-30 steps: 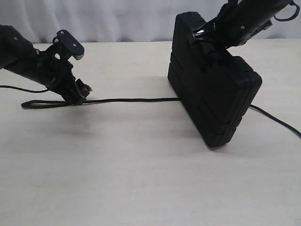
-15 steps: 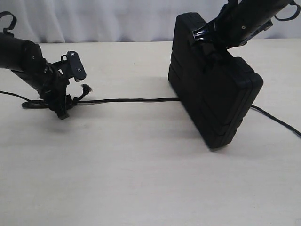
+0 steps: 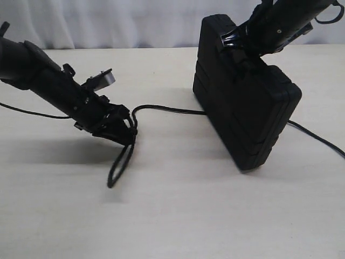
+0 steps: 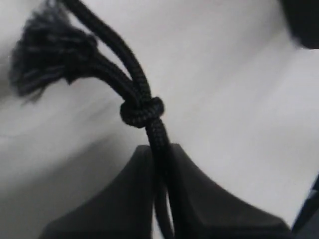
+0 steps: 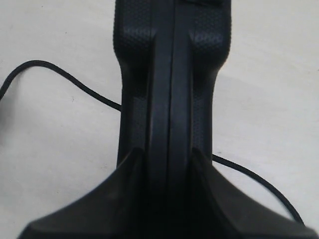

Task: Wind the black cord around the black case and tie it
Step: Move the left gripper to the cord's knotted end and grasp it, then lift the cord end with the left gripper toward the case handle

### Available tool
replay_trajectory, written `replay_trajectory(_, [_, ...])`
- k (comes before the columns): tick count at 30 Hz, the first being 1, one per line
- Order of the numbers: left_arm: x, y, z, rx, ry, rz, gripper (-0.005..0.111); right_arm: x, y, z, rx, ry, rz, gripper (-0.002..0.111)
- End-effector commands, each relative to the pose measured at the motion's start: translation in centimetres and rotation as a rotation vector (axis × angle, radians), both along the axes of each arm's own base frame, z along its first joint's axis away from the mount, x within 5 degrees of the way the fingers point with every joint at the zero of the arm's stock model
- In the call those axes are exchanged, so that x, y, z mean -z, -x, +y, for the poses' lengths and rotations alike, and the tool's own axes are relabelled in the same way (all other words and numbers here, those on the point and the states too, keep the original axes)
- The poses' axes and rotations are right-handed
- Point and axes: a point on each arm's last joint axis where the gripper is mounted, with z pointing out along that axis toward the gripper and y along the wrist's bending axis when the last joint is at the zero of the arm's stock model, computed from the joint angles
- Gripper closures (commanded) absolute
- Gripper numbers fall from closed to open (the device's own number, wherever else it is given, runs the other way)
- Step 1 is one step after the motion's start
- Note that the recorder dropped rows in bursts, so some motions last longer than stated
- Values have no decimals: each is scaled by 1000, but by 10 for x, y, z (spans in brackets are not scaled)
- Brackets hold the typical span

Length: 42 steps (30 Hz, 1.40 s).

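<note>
Knot (image 4: 141,110) and frayed tip (image 4: 45,55) of the black cord (image 3: 167,109) sit just beyond the left gripper (image 4: 159,159), whose fingers (image 4: 109,204) are pressed together on the strand below the knot. A narrow loop (image 3: 119,162) hangs from that grip down to the table (image 3: 172,221). The rest of the cord runs to the black case (image 3: 248,113), vanishes at its base and shows again on its right. The case stands on edge, its top rim pinched tight by the right gripper (image 5: 169,164).

Hidden: black cord (image 3: 172,109) stretch behind black case (image 3: 248,113); cord right of case runs off frame edge; frayed tip (image 4: 37,59) blurred; case far end cropped in right wrist view
</note>
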Motion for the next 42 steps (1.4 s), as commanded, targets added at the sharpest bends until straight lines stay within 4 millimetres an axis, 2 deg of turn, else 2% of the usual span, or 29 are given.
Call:
replay_trajectory(1, [-7, 6, -23, 21, 66, 28, 67, 2, 5, -2, -12, 32, 46, 89])
replay_trajectory(4, [-6, 13, -36, 89, 69, 9, 46, 2, 5, -2, -12, 32, 46, 89])
replay_trajectory(6, [-7, 17, -44, 181, 85, -51, 41, 2, 5, -2, -12, 32, 46, 89])
replay_trajectory(11, [-20, 20, -49, 473, 127, -191, 41, 2, 5, -2, -14, 33, 46, 89])
replay_trajectory(18, [-40, 6, -28, 770, -159, -329, 42, 2, 4, -2, -14, 32, 42, 89])
replay_trajectory(20, [-42, 0, -25, 819, -201, -422, 47, 2, 5, -2, -14, 32, 44, 89])
replay_trajectory(24, [-43, -1, -34, 1163, -146, -708, 55, 2, 6, -3, -14, 36, 59, 89])
replay_trajectory(26, [-41, -4, -39, 1290, -178, -826, 55, 2, 6, -3, -14, 37, 61, 89])
replay_trajectory(30, [-35, -4, -56, 1412, -227, -943, 54, 2, 6, -3, -14, 36, 59, 89])
replay_trajectory(33, [-26, 2, -68, 1554, -235, -961, 54, 2, 6, -3, -14, 38, 57, 89])
replay_trajectory(36, [-19, 8, -78, 1608, -226, -952, 54, 2, 6, -3, -14, 38, 57, 89])
replay_trajectory(42, [3, 9, -77, 1799, -300, -897, 54, 2, 6, -3, -14, 38, 58, 89])
